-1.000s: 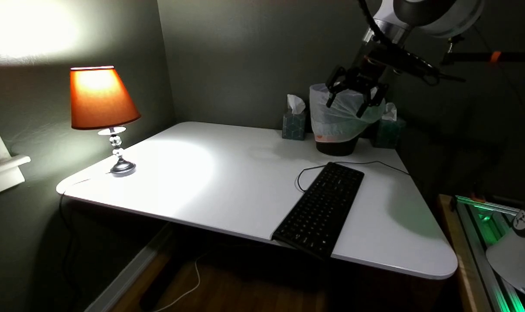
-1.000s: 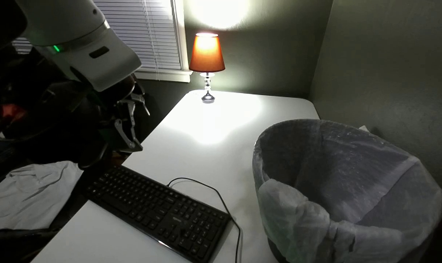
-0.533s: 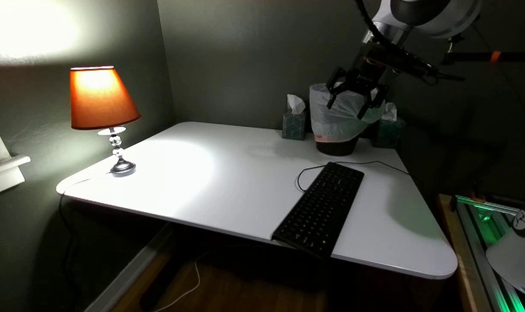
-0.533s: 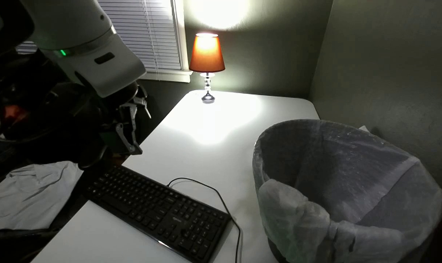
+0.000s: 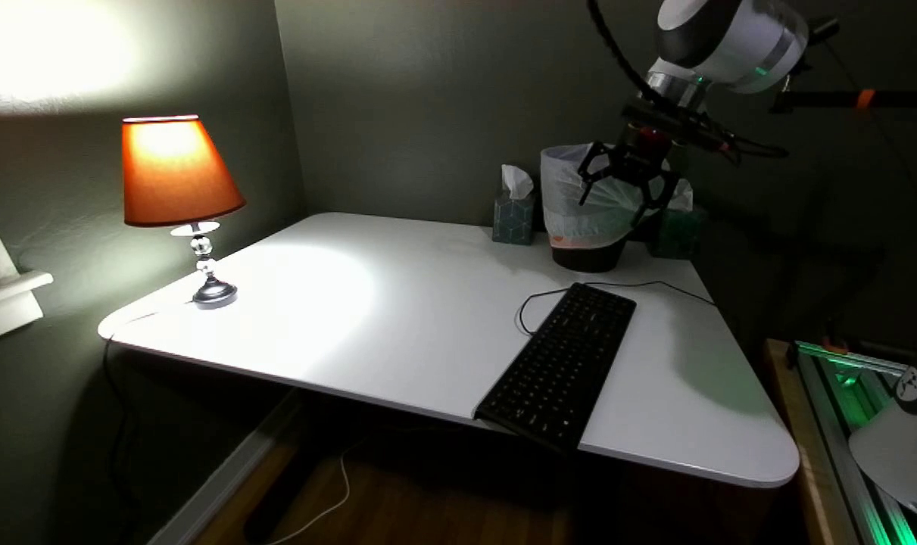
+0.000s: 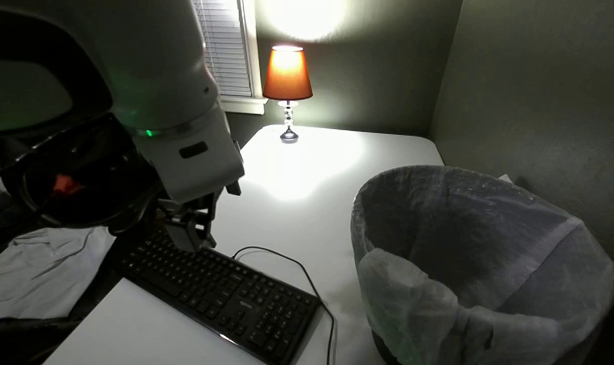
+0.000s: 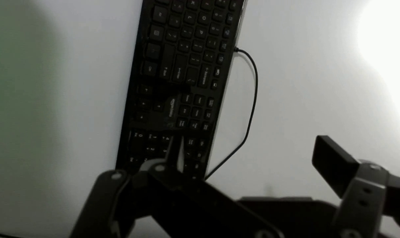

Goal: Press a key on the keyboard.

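The long black keyboard [image 5: 560, 363] lies on the white table, its near end reaching over the table edge; it also shows in an exterior view [image 6: 230, 299]. In the wrist view the keyboard [image 7: 186, 43] runs down the left-centre, with its thin black cable [image 7: 256, 79] curving off its right side. My gripper [image 5: 609, 212] is open and empty, in the air above the table. In the wrist view the gripper [image 7: 251, 145] has one finger overlapping the number pad and the other over the white table. Its fingers partly hide the number pad.
A bin with a white liner [image 6: 403, 304] stands on the table beyond the keyboard's far end. Tissue boxes [image 5: 513, 219] [image 5: 678, 231] stand by it. A lit orange lamp [image 5: 174, 174] stands at the far left corner. The table's rounded front edge [image 5: 693, 471] is near the keyboard.
The arm and open gripper have moved right and down in an exterior view, and slightly lower in the remaining one. The keyboard has not moved.
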Available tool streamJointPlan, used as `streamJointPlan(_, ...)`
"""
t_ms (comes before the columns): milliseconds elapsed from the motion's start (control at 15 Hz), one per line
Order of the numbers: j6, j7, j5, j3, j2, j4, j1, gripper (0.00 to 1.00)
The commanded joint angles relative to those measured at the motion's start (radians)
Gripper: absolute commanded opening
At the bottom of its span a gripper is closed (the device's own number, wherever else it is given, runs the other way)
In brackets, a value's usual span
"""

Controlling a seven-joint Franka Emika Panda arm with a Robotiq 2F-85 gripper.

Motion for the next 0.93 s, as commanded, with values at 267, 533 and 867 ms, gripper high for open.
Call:
streamJointPlan(267,0.034,0.110,-0.006,-0.026,0.233,0.108,-0.056,0.49)
streamJointPlan(533,0.078,0.190,-0.076,-0.041,0.337,0.145,-0.063,0.20)
streamJointPlan(867,0.040,0.169,-0.121,-0.074,0.434,0.202,-0.052,0.00)
